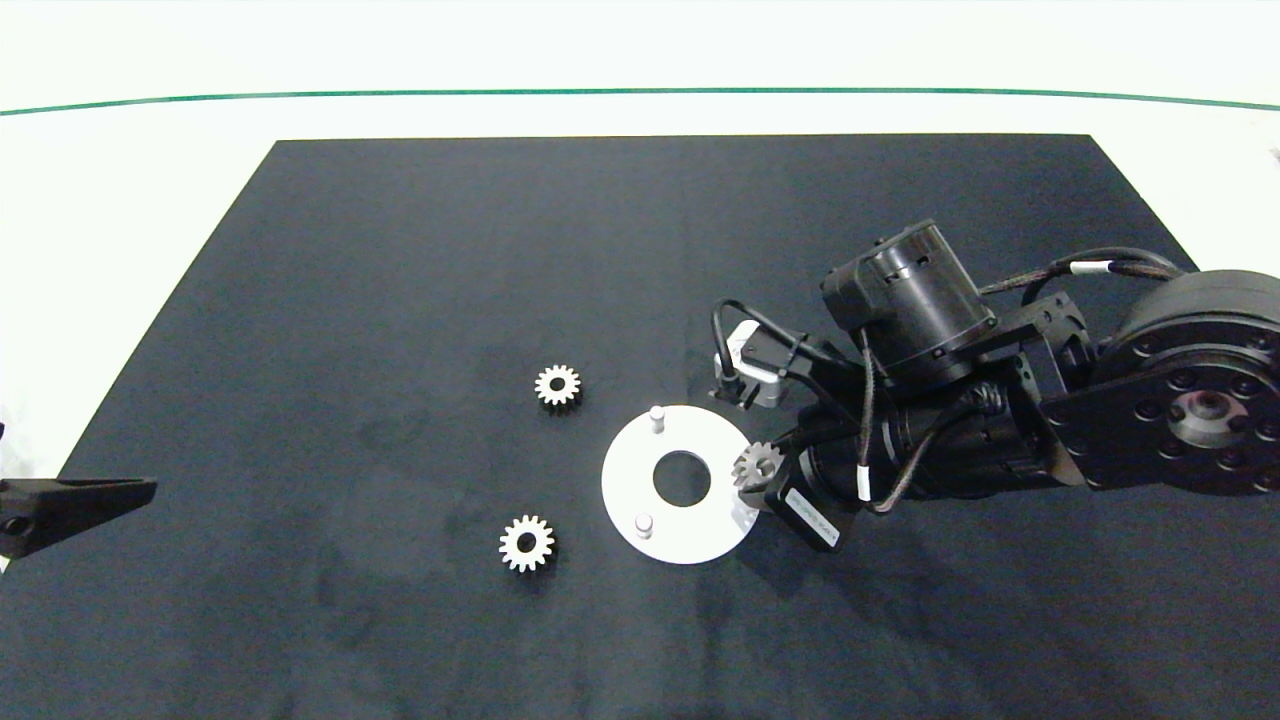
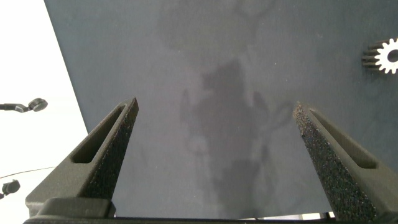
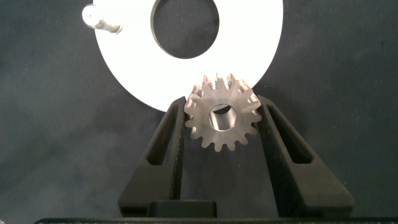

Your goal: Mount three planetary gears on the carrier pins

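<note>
A white ring-shaped disc [image 1: 625, 480] lies on the black mat, with two carrier pins showing: one at its far side [image 1: 657, 417] and one at its near side [image 1: 644, 524]. My right gripper [image 1: 755, 482] is shut on a silver planetary gear [image 1: 758, 464] held over the disc's right rim. In the right wrist view this gear [image 3: 222, 118] sits between the fingers [image 3: 171, 134] at the edge of the disc [image 3: 249, 56], with one pin [image 3: 99, 17] beyond. Two loose gears [image 1: 558, 385] [image 1: 527, 543] lie left of the disc. My left gripper [image 2: 214, 124] is open over bare mat, one gear [image 2: 385, 56] off to its right.
The black mat [image 1: 400, 250] covers most of the white table. My left arm [image 1: 75, 500] is parked at the mat's left edge. The right arm's body [image 1: 1000, 400] and cables fill the area right of the disc. A green line [image 1: 640, 93] crosses the far table.
</note>
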